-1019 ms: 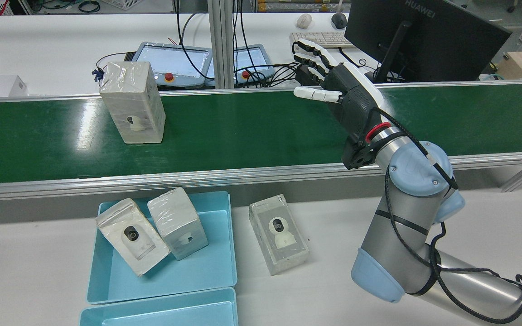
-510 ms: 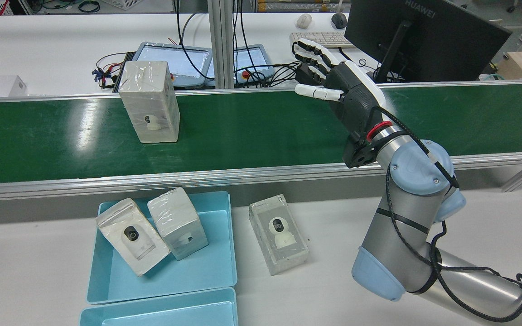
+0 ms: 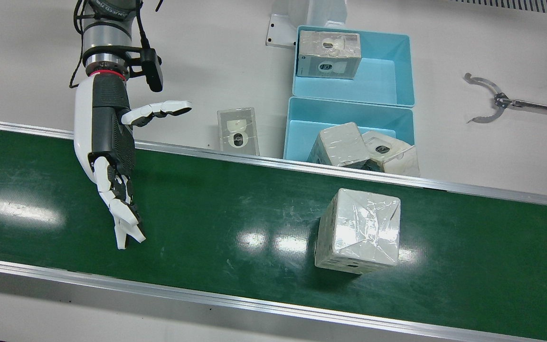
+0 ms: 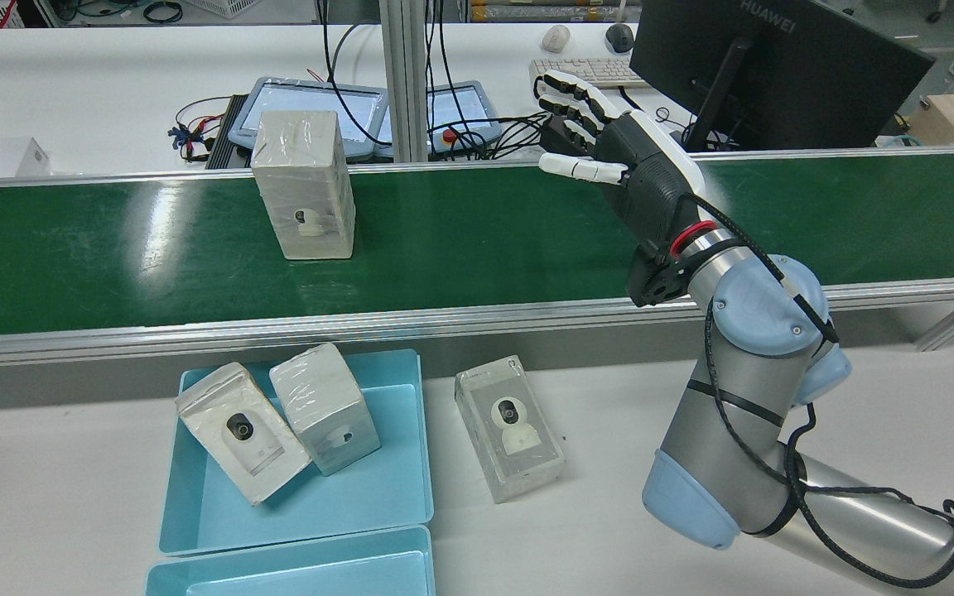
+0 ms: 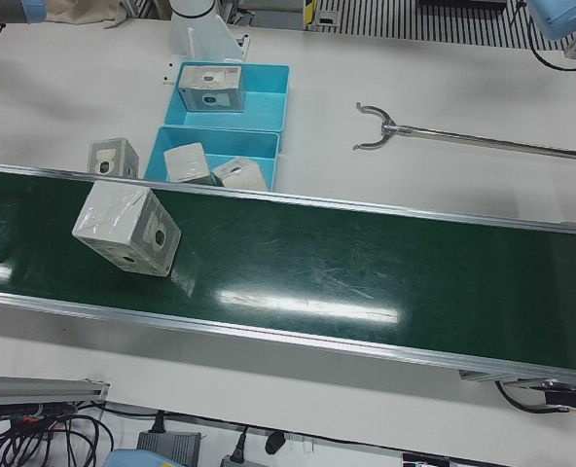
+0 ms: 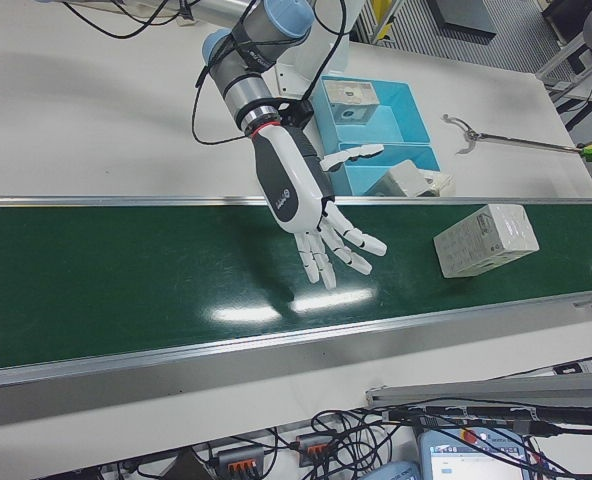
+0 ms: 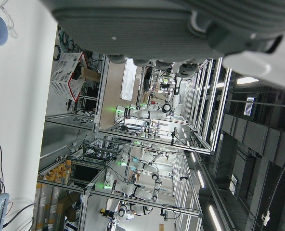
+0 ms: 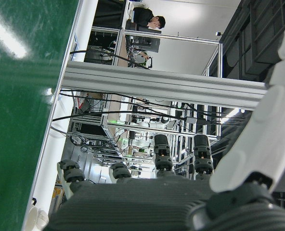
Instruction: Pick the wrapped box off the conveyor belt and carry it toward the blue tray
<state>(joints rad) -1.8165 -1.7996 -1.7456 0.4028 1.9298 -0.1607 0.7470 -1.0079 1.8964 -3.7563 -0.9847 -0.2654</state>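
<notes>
Wrapped box (image 4: pixel 304 184) has ridden nearer; right hand (image 4: pixel 609 157) stays spread.

You're in a robotics lab or industrial test hall. A green conveyor belt (image 4: pixel 485 232) with aluminium side rails crosses the white tabletop (image 4: pixel 71 463). Behind it sit two teach pendants (image 4: pixel 315 112), loose cabling, a keyboard (image 4: pixel 585 73) and a Huawei monitor (image 4: pixel 775 66). The hand views show rows of aluminium-frame cells with other robot arms (image 7: pixel 147 113) under strip lights.
</notes>
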